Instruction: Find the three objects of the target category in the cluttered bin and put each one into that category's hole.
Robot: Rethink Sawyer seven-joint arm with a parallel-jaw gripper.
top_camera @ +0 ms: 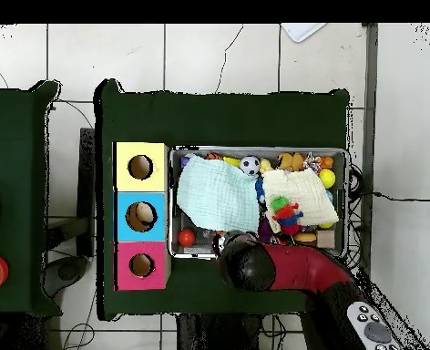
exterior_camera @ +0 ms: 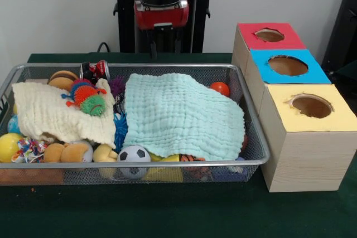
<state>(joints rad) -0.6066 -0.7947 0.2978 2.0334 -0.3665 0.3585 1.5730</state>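
The bin [exterior_camera: 254, 132] occupies the table's left and centre in the front view. It is packed with toys, and two cloths cover most of its contents.

The mint cloth [exterior_camera: 181, 115] is the largest item and spans the bin's centre to its 3 o'clock side. The cream cloth [exterior_camera: 56, 112] lies at 9 o'clock, with a spiky red-and-green toy [exterior_camera: 86, 96] resting on it.

Three boxes stand in a row just beside the bin's 3 o'clock wall. The hole [exterior_camera: 311, 106] in the yellow top is the one nearest the camera. The blue-topped box [exterior_camera: 287, 66] and the red-topped box [exterior_camera: 269, 35] sit behind it.

The gripper [exterior_camera: 162, 45] hangs over the bin's far rim at 12 o'clock. Its fingers are apart.

One spotted fabric piece [exterior_camera: 29, 150] shows at the bin's 8 o'clock corner, wedged between a yellow ball [exterior_camera: 8, 146] and plush toys. The other two pieces are not visible and are probably under the cloths.

Hazards:
- A blind grasp may seize a plain cloth instead of the target.
- Lifting a cloth may drag toys over the rim.
- The visible piece lies close to the bin wall, so the fingers may strike the mesh.
- A limp piece may snag on the hole's rough edge.
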